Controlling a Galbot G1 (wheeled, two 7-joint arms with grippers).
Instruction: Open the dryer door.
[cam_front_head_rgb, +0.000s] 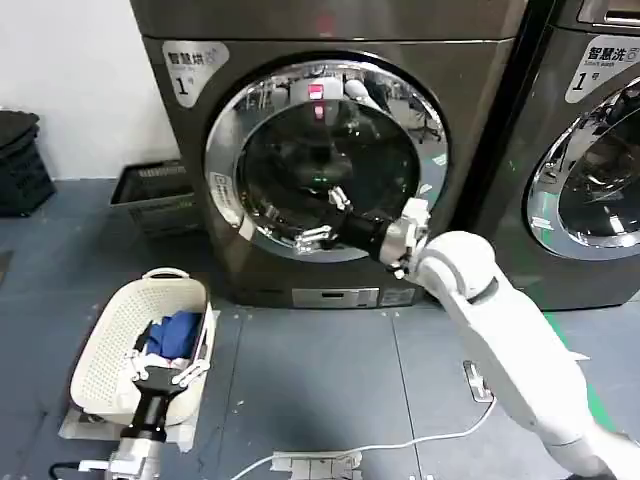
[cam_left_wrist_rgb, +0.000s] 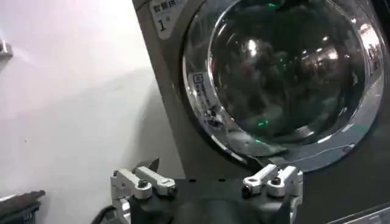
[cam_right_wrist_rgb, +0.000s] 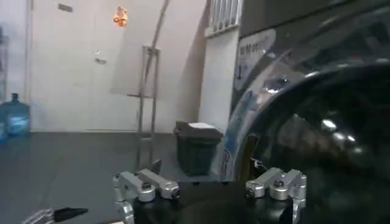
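Now, floor: you see grey-blue tiles (cam_front_head_rgb: 330, 370) in the head view, with a white cable (cam_front_head_rgb: 420, 440) trailing over them in front of the machine.
Room: a white wall (cam_front_head_rgb: 60, 80) stands to the left of the dryer, and a dark flat crate (cam_front_head_rgb: 155, 195) lies on the floor at its foot.
Dryer: the dark grey machine (cam_front_head_rgb: 200, 150) carries a white label with the number 1 (cam_front_head_rgb: 190, 68) at its upper left corner.
Dryer door: the dryer door (cam_front_head_rgb: 240, 120) sits shut in the front of the machine, chrome rim around dark glass.
Second machine: a like chrome-ringed door (cam_front_head_rgb: 585, 170) shows partly at the right edge.
Right gripper: your right gripper (cam_front_head_rgb: 322, 212) is up at the lower middle part of the dryer door, fingers spread, over the glass beside the rim.
Left gripper: your left gripper (cam_front_head_rgb: 165, 362) is held level, well above a white basket (cam_front_head_rgb: 110, 330) on the floor, fingers spread; blue cloth (cam_front_head_rgb: 172, 332) lies in the basket.
Left wrist view: you get the door's chrome rim with a small white sticker (cam_left_wrist_rgb: 198, 85), which the head view shows less plainly.
Right wrist view: you look along the door into the room behind, with a blue water bottle (cam_right_wrist_rgb: 14, 115), a dark bin (cam_right_wrist_rgb: 196, 146) and a pale door (cam_right_wrist_rgb: 79, 61).
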